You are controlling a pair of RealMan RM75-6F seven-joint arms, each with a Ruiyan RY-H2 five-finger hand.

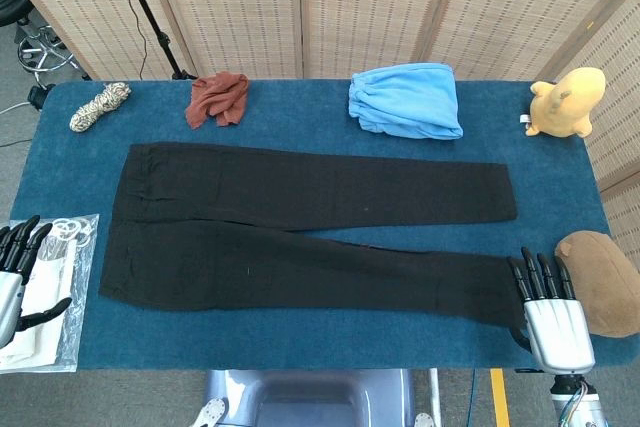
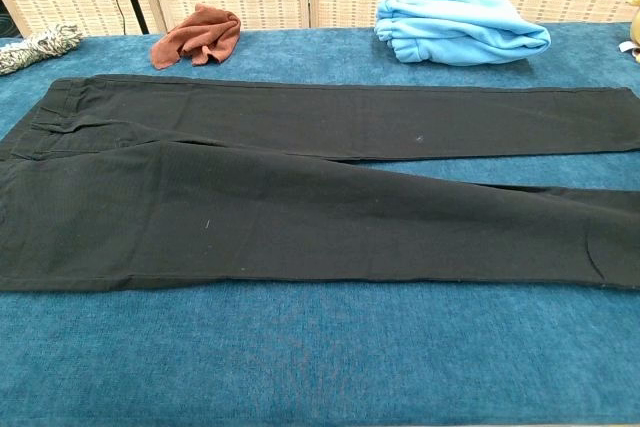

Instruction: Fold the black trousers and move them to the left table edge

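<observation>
Nothing was folded yet: the trousers [image 1: 300,237] lay flat and full length across the middle of the table [image 1: 300,347], waist toward the left edge, legs splayed toward the right. The right hand [image 1: 548,309] hovered at the near leg's hem, fingers spread, holding nothing. The left hand [image 1: 18,277] sat released over a plastic bag [image 1: 60,297] at the near left corner, clear of the trousers. Cloths lined the far edge.
</observation>
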